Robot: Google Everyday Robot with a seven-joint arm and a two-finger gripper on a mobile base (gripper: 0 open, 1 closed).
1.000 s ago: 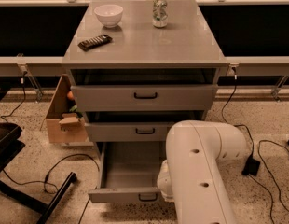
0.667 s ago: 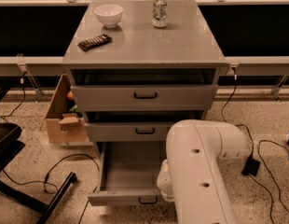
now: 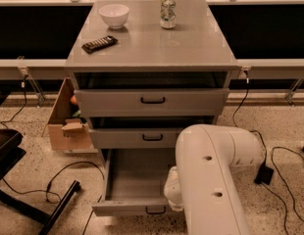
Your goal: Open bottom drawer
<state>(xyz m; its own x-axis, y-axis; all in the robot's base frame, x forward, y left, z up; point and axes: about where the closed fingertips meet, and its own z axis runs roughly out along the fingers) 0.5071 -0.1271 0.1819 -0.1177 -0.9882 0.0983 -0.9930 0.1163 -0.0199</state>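
**Change noted:** slight. The bottom drawer point(image 3: 123, 207), a grey flat-fronted drawer with a small black loop handle, stands slightly further out than it did a second ago. The white robot arm point(image 3: 211, 180) has shifted slightly too.

**Gripper:** partly hidden behind the arm's white housing. By my reading it sits low at the right end of the drawer front, beside the handle. It is closed, but whether it is gripping the handle cannot be told.

**Left of the gripper:**
- An open brown cardboard box point(image 3: 68, 129) stands on the floor beside the cabinet.
- A black cable point(image 3: 68, 173) lies loose on the floor, near the drawer's left side but apart from it.

**Above the gripper:**
- On the grey counter point(image 3: 157, 50) are a black remote control point(image 3: 99, 44), a white bowl point(image 3: 114, 15) and a silver drink can point(image 3: 167, 11).
- The tall top drawer front point(image 3: 117, 102) and the mid-sized drawer front point(image 3: 122, 138) both sit slightly forward, with a dark gap above each.

**Task thing:** the bottom drawer is pulled well clear of the cabinet, and its bare grey floor is visible.

**Right of the gripper:** a small black power brick point(image 3: 264, 174) and its cable lie on the floor.

**Finding:** the drawer is open and barely moving, so I judge the task effectively complete. Only release and withdrawal appear to remain.
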